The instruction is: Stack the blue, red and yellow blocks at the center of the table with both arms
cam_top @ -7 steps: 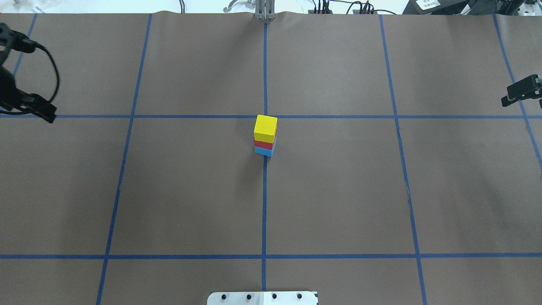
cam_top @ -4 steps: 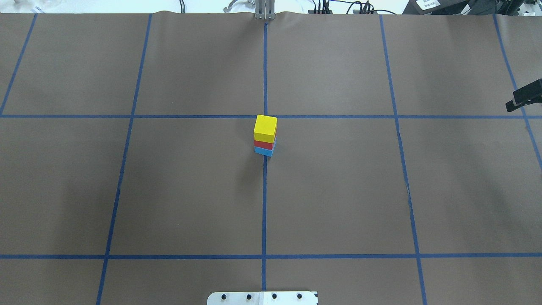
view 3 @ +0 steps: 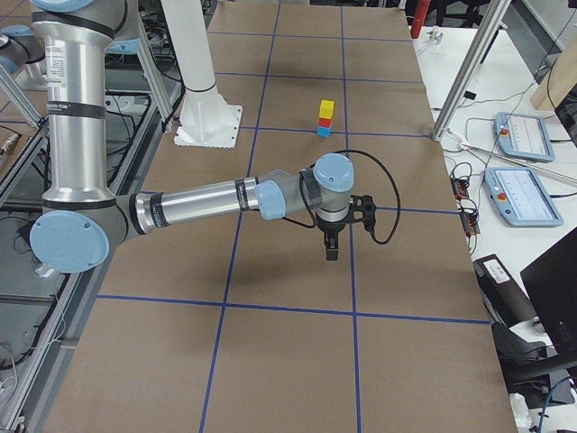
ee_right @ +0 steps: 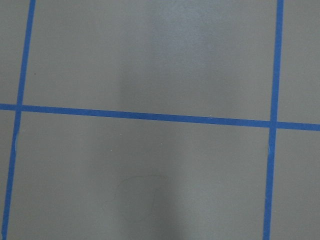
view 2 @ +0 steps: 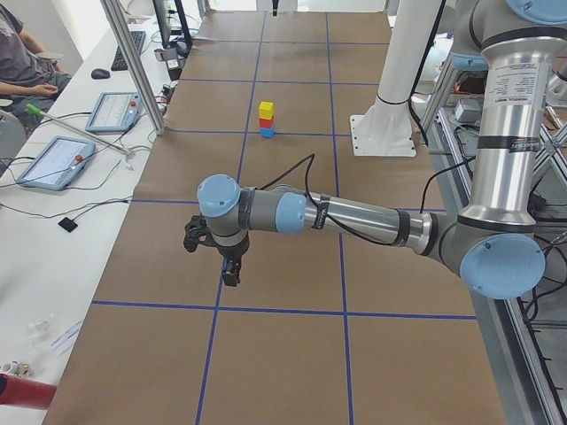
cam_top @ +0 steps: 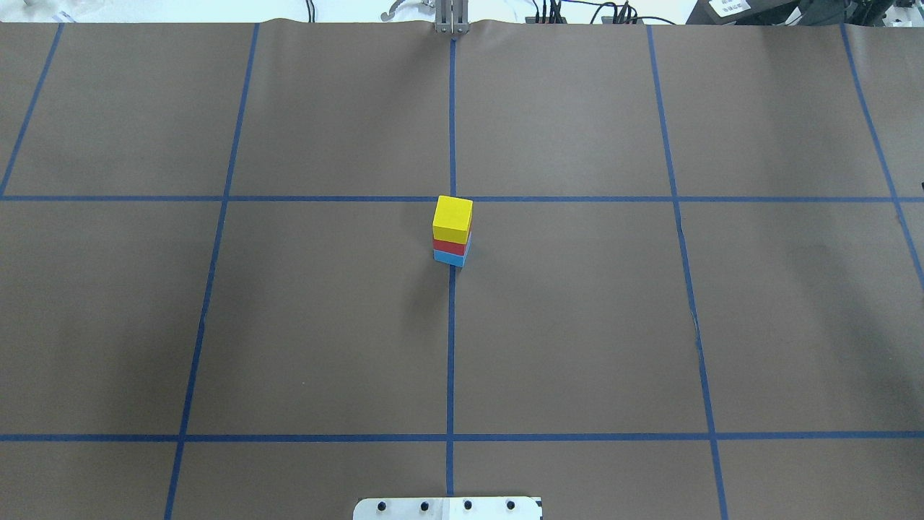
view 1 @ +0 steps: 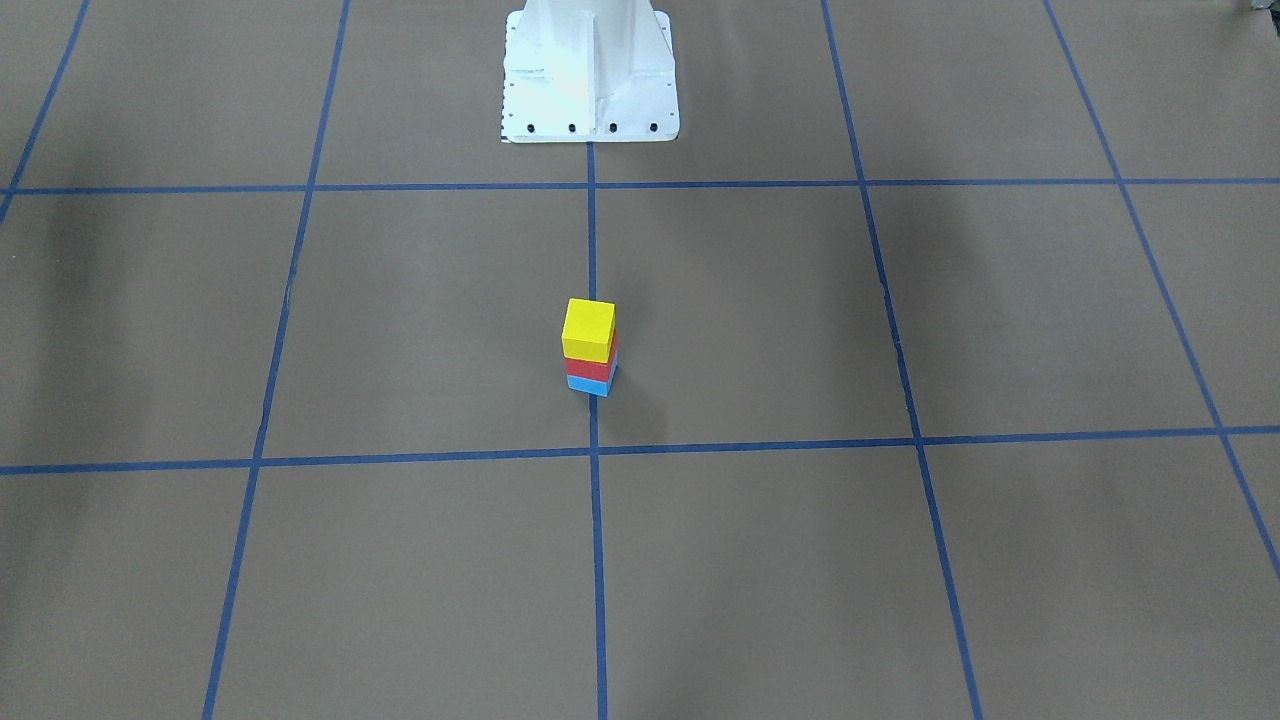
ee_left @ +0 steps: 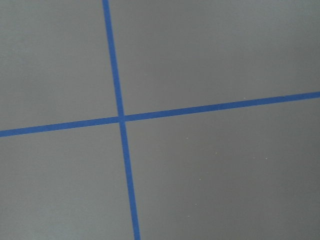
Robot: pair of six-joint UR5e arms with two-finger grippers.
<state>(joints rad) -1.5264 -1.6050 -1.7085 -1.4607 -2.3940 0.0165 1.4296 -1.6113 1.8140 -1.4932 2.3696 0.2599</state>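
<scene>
The stack stands at the table's center on a blue tape line: a yellow block (cam_top: 453,217) on a red block (cam_top: 449,247) on a blue block (cam_top: 447,258). It also shows in the front-facing view, with the yellow block (view 1: 588,328) on top. Nothing touches it. My left gripper (view 2: 232,270) shows only in the exterior left view, far from the stack and pointing down; I cannot tell whether it is open or shut. My right gripper (view 3: 330,248) shows in the exterior right view and, small, at the top edge of the exterior left view, likewise far from the stack, its state unclear. Both wrist views show only table and tape.
The white pedestal (view 1: 588,70) stands at the robot's edge of the table. Aluminium posts (view 2: 133,66) and tablets (view 2: 55,161) line the operators' bench. A seated person (view 2: 22,57) is at the far end of the bench.
Both arms have drawn outward and left the overhead view, the left one off the left edge, the right one off the right edge. The stack has not moved.
</scene>
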